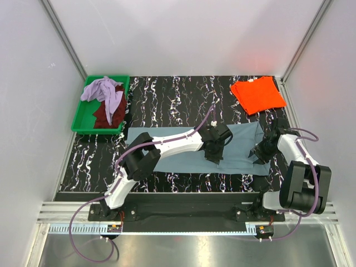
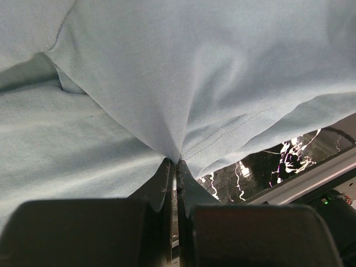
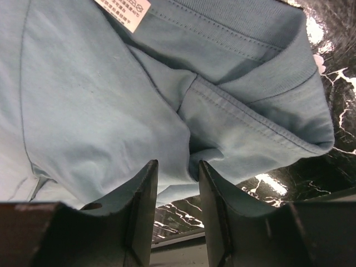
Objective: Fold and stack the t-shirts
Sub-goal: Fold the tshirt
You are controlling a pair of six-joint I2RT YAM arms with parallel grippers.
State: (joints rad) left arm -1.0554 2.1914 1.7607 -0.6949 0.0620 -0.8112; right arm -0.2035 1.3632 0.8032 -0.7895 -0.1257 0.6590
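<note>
Well, I looked down from the top camera and saw the blue-grey t-shirt [image 1: 242, 146] spread out flat in the middle of the black marbled table [image 1: 167, 94]. It was on the side near the arms. From the middle of the table, the orange t-shirt [image 1: 258, 94] was at about 2 o'clock, folded into a neat square in the far corner. At about 10 o'clock sat the green tray [image 1: 94, 131]. The lavender t-shirt [image 1: 103, 89] lay in it in a heap, on top of the dark maroon t-shirt [image 1: 103, 114].

My left gripper [image 1: 214, 154] reached over the middle of the blue-grey t-shirt, close to its 6 o'clock edge. In the left wrist camera, that gripper [image 2: 177, 162] had its jaws pressed tight together on a pinch of the blue-grey cloth [image 2: 167, 83]. The cloth rose to a point where the jaws met. A hem with a line of stitches ran off toward 3 o'clock.

My right gripper [image 1: 260, 153] was at the 3 o'clock end of the same shirt. In the right wrist camera, that gripper [image 3: 177, 167] had its jaws only a little way apart. The shirt's collar end [image 3: 267, 72] was bunched up right at the gap. I could not tell if the jaws were squeezing the cloth or only touching it. A white label [image 3: 123, 12] showed at 12 o'clock in that view.
</note>
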